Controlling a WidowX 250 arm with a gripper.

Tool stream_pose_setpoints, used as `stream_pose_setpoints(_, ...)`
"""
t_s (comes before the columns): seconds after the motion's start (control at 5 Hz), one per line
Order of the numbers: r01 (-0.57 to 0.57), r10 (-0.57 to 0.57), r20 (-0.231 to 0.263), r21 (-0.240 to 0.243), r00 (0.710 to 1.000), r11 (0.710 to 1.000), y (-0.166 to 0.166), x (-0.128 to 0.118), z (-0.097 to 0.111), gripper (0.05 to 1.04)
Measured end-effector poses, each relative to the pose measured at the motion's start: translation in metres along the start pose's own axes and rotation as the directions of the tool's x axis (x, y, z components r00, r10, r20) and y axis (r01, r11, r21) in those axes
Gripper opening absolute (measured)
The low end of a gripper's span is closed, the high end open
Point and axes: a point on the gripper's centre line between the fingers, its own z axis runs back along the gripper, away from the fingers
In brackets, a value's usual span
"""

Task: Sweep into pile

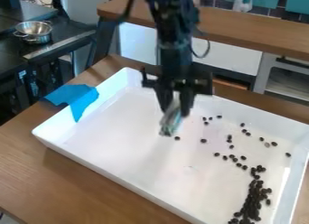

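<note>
Above white tray (120, 133), claw (175, 113) holding pale tool (170, 124), dark beans (250, 200) scattered below

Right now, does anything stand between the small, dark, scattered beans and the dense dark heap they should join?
Only a few more loose beans lie between; nothing else visible blocks the way to the heap across the white rectangular tray.

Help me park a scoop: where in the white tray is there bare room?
The tray floor is bare at picture left, from the blue sheet to the gripper, and along the near wall up to the dark beans. Crowded: the lower right, where they pile; strays lie scattered above.
</note>
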Motion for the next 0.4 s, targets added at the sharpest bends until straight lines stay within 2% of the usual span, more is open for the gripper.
stream_pose_setpoints(0.2, -0.013, 0.013, 0.002, 0.040, 1.000, 0.999, 0.035, 0.027, -0.016, 0.370)
stream_pose_setpoints(0.4, -0.011, 0.011, 0.000, 0.059, 1.000, 0.998, 0.057, 0.043, -0.034, 0.370)
